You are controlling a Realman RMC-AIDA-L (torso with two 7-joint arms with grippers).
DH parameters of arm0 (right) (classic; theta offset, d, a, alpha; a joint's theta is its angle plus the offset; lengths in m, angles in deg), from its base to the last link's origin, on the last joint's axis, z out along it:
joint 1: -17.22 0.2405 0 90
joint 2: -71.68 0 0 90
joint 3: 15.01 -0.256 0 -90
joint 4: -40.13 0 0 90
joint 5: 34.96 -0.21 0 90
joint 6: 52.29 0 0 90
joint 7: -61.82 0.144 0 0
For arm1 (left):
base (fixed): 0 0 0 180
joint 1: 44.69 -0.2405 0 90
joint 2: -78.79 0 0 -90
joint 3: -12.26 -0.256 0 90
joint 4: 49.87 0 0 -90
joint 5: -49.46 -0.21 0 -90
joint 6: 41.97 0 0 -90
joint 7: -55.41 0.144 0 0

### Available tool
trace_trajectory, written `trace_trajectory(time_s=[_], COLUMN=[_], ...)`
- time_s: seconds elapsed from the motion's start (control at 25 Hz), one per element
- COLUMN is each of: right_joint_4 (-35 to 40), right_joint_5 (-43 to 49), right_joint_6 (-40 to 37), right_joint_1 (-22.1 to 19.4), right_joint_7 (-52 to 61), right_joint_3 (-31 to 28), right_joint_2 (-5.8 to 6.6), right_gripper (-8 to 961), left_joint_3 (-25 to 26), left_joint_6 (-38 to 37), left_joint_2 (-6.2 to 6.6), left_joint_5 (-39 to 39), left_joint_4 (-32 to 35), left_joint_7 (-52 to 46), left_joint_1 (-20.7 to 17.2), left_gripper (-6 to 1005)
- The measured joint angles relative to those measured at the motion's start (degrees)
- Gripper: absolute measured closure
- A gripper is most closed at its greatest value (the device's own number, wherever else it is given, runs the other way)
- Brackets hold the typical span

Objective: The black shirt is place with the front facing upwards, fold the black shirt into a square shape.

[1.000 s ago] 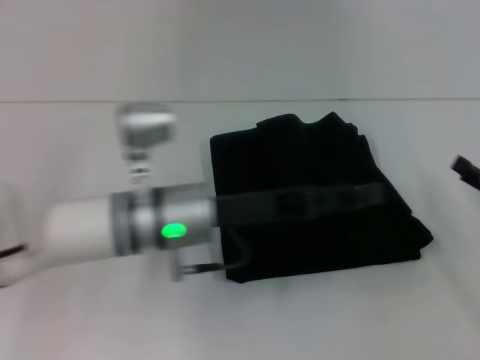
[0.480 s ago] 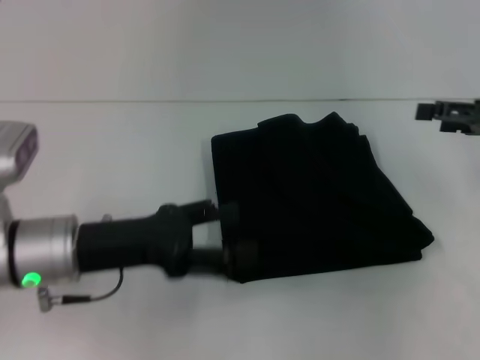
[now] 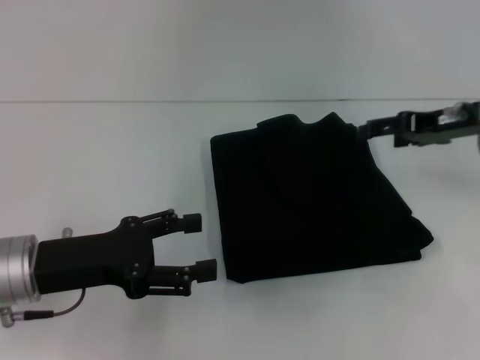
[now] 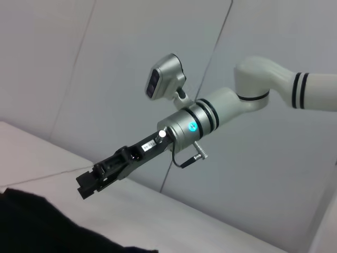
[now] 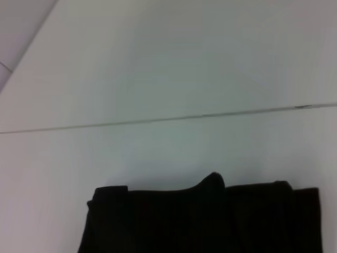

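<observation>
Where the table [image 3: 90, 165] comes nearest the robot, toward its left edge, the left gripper [image 3: 196, 246] is seen pointing at the shirt [image 3: 311, 199], its jaws spread with a clear gap between the two fingertips. Nothing is held between them, and they stand just beside the shirt's near left corner, apart from the cloth. Past the gripper, the shirt is laid flat on the table, right of the middle, folded into a rough, slightly skewed square. Its near edge is slanted, and its far edge is uneven, with two small humps and a notch between them. No lettering can be made out on the dark cloth. Farthest off, by the shirt's far right corner, the right gripper [image 3: 367, 129] is reached in from the table's right edge, its tip at the cloth's edge; it is spread open.
</observation>
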Motion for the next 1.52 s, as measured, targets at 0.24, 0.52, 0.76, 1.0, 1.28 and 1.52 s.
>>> trace_trajectory(time_s=[0.24,0.52,0.76,1.0,1.28,1.52], right_joint_4=[-2.32,-4.21,-4.28,-4.45,-5.6,-5.86], right_joint_5=[0.26,-0.07,0.06,0.0,-0.17,-0.27], right_joint_6=[5.92,11.04,13.05,14.65,16.85,17.92], right_joint_1=[1.5,1.65,1.85,1.41,1.1,1.1], right_joint_7=[1.17,-0.2,-1.08,-1.61,-3.32,-4.54], right_joint_3=[2.78,2.97,3.21,3.29,3.1,3.22], right_joint_2=[-1.09,-2.9,-4.8,-5.18,-5.59,-6.46], right_gripper=[8,8,10,11,27,70], left_joint_3=[1.77,3.66,4.44,5.06,5.16,5.15], left_joint_6=[-0.17,-0.51,-0.15,-0.05,0.02,0.04], left_joint_2=[0.42,0.87,0.96,0.99,0.94,0.73], left_joint_5=[0.1,0.11,0.07,0.12,0.15,0.15], left_joint_4=[-0.06,-0.11,0.0,0.04,-0.09,-0.08], left_joint_7=[0.16,-0.25,-0.21,-0.16,0.01,0.05], left_joint_1=[-1.54,-2.2,-2.7,-2.95,-3.11,-3.38], left_gripper=[52,51,52,52,52,52])
